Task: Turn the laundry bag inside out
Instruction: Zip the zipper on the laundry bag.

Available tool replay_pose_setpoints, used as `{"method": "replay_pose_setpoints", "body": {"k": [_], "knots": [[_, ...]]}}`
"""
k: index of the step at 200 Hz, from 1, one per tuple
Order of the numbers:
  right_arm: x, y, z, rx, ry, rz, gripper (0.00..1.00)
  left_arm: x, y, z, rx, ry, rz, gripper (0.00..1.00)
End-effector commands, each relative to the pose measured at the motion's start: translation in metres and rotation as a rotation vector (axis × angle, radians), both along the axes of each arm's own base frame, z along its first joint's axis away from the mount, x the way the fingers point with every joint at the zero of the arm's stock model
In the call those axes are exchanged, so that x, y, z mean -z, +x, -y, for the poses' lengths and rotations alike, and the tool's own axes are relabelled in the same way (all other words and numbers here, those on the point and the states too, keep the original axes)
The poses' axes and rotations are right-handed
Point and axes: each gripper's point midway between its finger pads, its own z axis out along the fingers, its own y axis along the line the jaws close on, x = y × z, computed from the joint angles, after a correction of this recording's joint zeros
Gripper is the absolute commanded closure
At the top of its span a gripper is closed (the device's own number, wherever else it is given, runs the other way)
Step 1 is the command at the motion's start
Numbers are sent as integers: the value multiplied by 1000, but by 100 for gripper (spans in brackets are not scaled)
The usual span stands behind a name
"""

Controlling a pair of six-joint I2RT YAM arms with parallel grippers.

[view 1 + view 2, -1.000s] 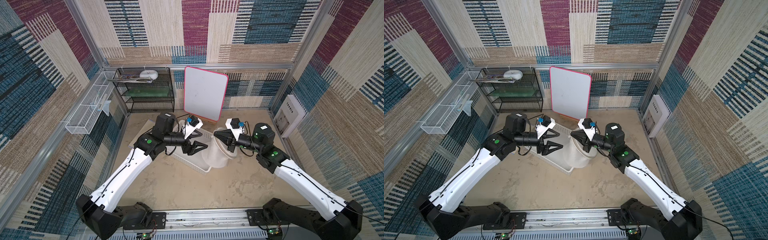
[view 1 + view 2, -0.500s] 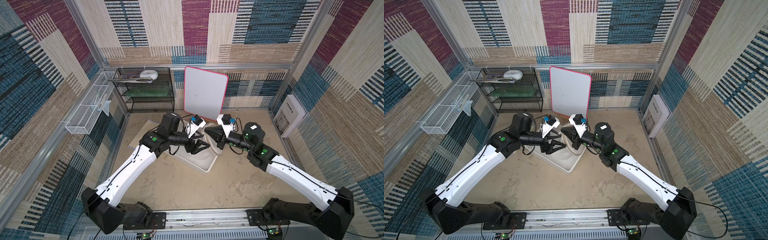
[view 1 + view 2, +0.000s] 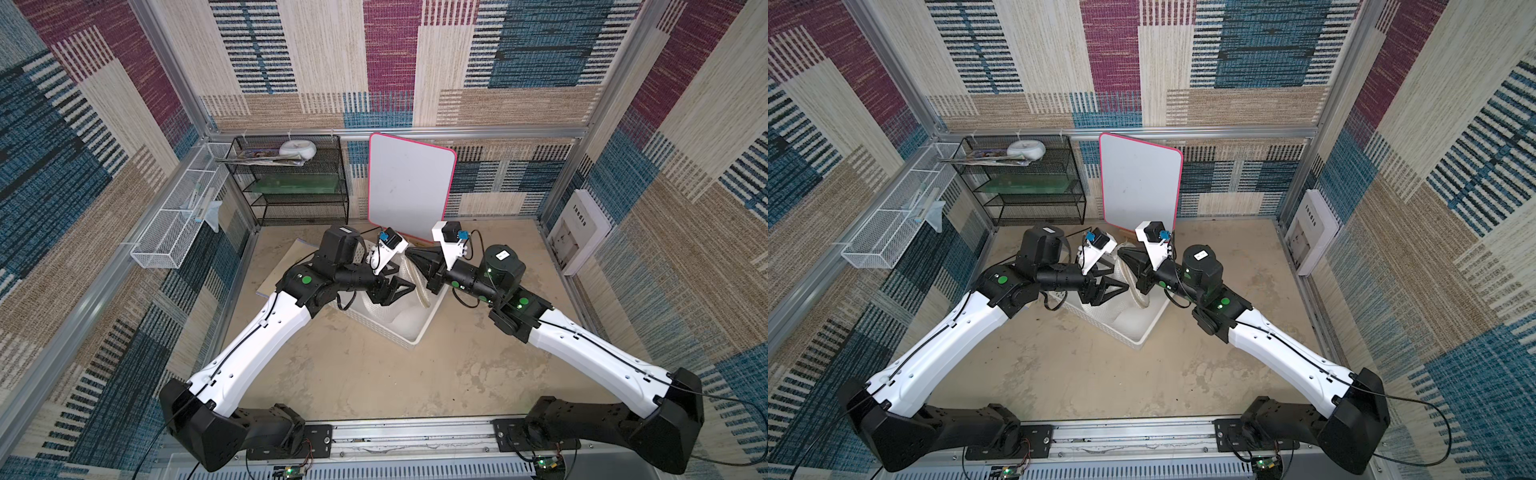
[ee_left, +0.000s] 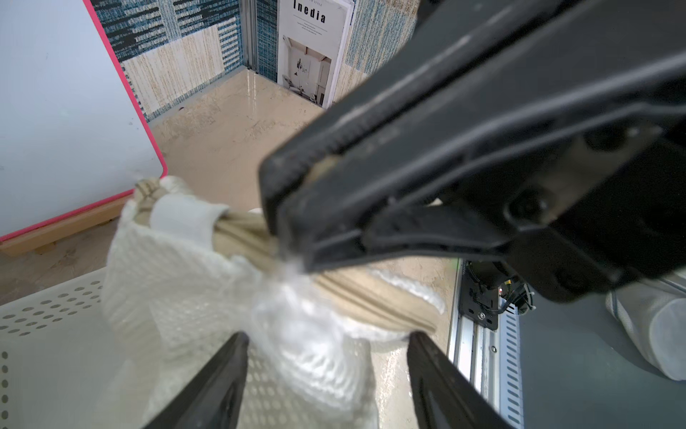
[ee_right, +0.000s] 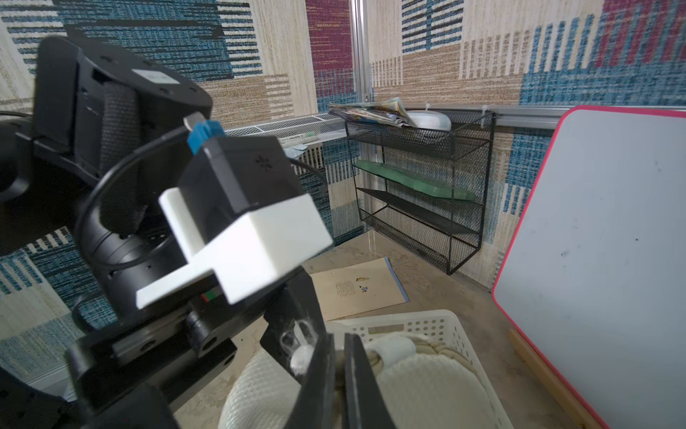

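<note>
The left gripper (image 4: 326, 345) gapes open, jaws astride the soft white net-mesh laundry bag (image 4: 178, 275) without clamping it. Just beyond, the right gripper (image 4: 286, 241) is clamped on the bag's beige rim, holding it up over the rigid white perforated plastic basket (image 4: 41, 315). That thin pinch may slip, dropping the bag.

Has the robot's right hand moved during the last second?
Yes. The right hand, shut on the laundry bag, has swung inward above the basket, nearer the bottom edge of the whiteboard.
</note>
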Motion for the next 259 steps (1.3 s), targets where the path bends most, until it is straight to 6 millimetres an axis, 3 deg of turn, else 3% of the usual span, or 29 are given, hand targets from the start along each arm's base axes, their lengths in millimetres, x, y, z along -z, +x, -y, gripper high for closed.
{"method": "replay_pose_setpoints", "body": {"k": [1,25,35,58,101,147,169,198,217,228,259], "knots": [[-3,16,10,111,11,0,100,-11,0,-1,-7,-28,44,24],[-2,22,9,125,30,-15,100,-13,1,0,-33,-80,30,22],[-2,25,8,135,39,-24,100,-11,2,1,-45,-98,19,14],[-3,33,9,173,46,-37,100,-12,4,3,-58,-127,15,12],[-10,35,2,182,75,-48,100,-11,18,6,-106,-144,-6,16],[-16,34,-12,165,125,-85,100,-9,35,5,-179,-141,1,15],[-18,32,-15,146,140,-90,100,-8,43,0,-219,-117,21,30],[-19,35,-6,193,145,-85,100,-7,45,-5,-244,-90,50,75],[-18,38,0,230,126,-67,100,-7,42,-6,-233,-82,53,93],[-17,41,4,245,119,-63,100,-6,40,-7,-225,-77,56,100],[-17,52,16,272,107,-55,100,-4,27,-5,-165,-64,48,100]]}}
